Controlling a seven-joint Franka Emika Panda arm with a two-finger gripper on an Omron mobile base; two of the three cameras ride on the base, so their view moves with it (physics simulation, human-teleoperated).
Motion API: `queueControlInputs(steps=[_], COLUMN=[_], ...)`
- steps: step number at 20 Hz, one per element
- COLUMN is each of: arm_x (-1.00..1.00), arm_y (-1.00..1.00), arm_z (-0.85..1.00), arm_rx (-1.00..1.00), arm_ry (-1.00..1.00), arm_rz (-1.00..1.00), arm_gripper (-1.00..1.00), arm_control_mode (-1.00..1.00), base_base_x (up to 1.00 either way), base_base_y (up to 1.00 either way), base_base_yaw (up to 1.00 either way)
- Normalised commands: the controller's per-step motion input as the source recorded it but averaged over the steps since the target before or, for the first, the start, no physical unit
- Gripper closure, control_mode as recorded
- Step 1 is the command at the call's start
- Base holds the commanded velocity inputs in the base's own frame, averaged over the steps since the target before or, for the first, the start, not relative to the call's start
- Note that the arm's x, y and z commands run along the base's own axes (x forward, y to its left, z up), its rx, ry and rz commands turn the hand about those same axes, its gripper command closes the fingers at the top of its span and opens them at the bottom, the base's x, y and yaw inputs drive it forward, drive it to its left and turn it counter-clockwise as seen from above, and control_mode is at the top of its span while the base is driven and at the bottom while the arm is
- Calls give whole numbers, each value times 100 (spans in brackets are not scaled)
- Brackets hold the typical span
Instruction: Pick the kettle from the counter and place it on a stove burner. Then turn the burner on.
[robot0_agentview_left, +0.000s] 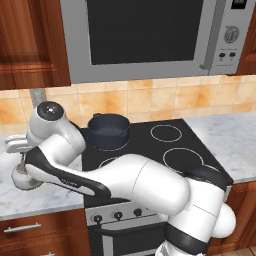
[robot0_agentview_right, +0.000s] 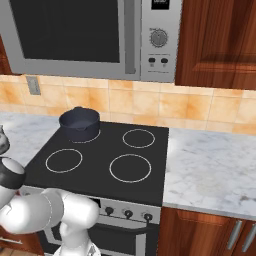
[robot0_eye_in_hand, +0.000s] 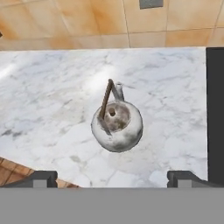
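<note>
The small silvery kettle (robot0_eye_in_hand: 117, 124) stands upright on the white marble counter (robot0_eye_in_hand: 52, 96), its thin arched handle rising at its left side. My gripper (robot0_eye_in_hand: 113, 179) hovers above it, open wide, with both fingertips (robot0_eye_in_hand: 41, 178) spread well clear of the body. In the left base view the kettle (robot0_agentview_left: 20, 179) sits at the far left, partly behind my arm. The black cooktop (robot0_agentview_right: 100, 150) lies to its right, with bare stove burner rings (robot0_agentview_right: 130, 167) (robot0_agentview_left: 183, 159).
A dark blue-grey pot (robot0_agentview_left: 108, 130) occupies the back-left burner. Control knobs (robot0_agentview_right: 128, 213) line the stove front. A microwave (robot0_agentview_left: 145, 35) hangs above the cooktop. A tiled wall backs the counter, and wood cabinets (robot0_agentview_right: 215, 40) flank the microwave.
</note>
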Motion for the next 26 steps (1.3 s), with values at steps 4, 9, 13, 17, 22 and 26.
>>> queueControlInputs(steps=[4,9,13,17,22,26], arm_x=[19,16,18,21,25,30], arm_y=[0,0,1,3,14,37], arm_z=[-16,-12,-17,-23,-22,-8], arm_rx=[0,0,-1,-4,-2,0], arm_ry=[11,7,7,4,0,0], arm_rz=[0,0,0,0,0,0], arm_gripper=[-100,-100,-100,-100,-100,-100], arm_control_mode=[-100,-100,-100,-100,-100,-100], base_base_x=[0,0,0,0,0,0], base_base_y=[0,0,0,0,0,0], base_base_yaw=[0,0,0,0,0,0])
